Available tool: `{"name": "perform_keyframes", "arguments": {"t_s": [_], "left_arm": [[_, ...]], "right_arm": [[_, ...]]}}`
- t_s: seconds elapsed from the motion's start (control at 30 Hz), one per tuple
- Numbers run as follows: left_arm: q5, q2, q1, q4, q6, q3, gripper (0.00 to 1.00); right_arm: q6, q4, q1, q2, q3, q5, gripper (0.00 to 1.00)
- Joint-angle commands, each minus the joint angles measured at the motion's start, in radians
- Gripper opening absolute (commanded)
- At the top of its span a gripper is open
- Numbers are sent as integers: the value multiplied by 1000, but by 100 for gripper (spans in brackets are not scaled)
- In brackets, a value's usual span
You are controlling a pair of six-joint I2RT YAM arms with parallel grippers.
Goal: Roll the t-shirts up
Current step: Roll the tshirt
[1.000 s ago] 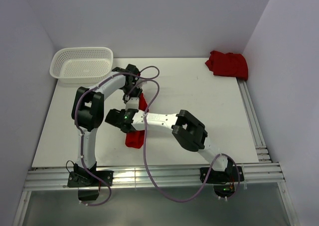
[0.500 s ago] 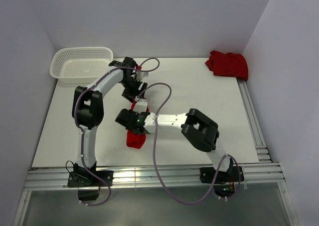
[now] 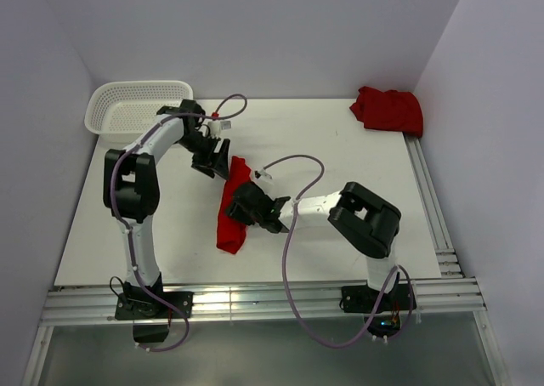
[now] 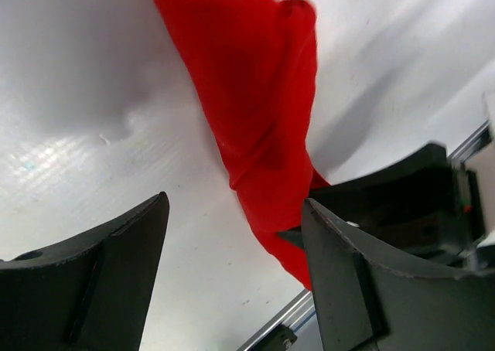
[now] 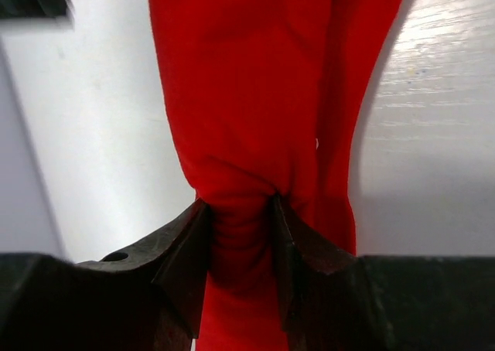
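— Two changes are noted at the far ends of the arms. The right tool has been turned in place near the middle of the frame. Its jaws have also been narrowed until the rolled t-shirt is pinched between them.

— Is the cloth held anywhere else?

— No. The left tool, just above in the frame, has been opened wide and drawn off toward the upper left. Nothing is gripped by it, and the roll's upper end is seen lying free on the surface beyond its fingers.

— What is meant by that for the task?

— The roll, a long narrow bundle at centre left, is judged finished or nearly so, with its handling passed to one arm. Farther back, the basket is seen at upper left. A second t-shirt is left crumpled at upper right, not yet rolled.
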Motion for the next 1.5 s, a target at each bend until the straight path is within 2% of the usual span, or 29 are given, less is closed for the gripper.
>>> {"name": "perform_keyframes", "arguments": {"t_s": [0.0,0.27,0.67,0.83,1.03,1.4,1.47], "left_arm": [[57,-63,7,56,52,-87,74],[133,-97,32,133,77,-274,74],[253,-70,58,204,43,-386,74],[322,-56,60,216,36,-383,73],[390,-119,80,237,51,-412,81],[312,-100,95,366,-7,-547,81],[275,-77,92,357,0,-532,81]], "right_arm": [[43,84,-15,49,-94,-138,31],[100,251,-49,72,-157,-212,30],[190,476,-84,105,-271,-284,29],[203,491,-92,108,-284,-293,29],[192,463,-93,102,-278,-292,29],[215,493,-98,95,-317,-293,29],[219,510,-98,92,-327,-296,29]]}}
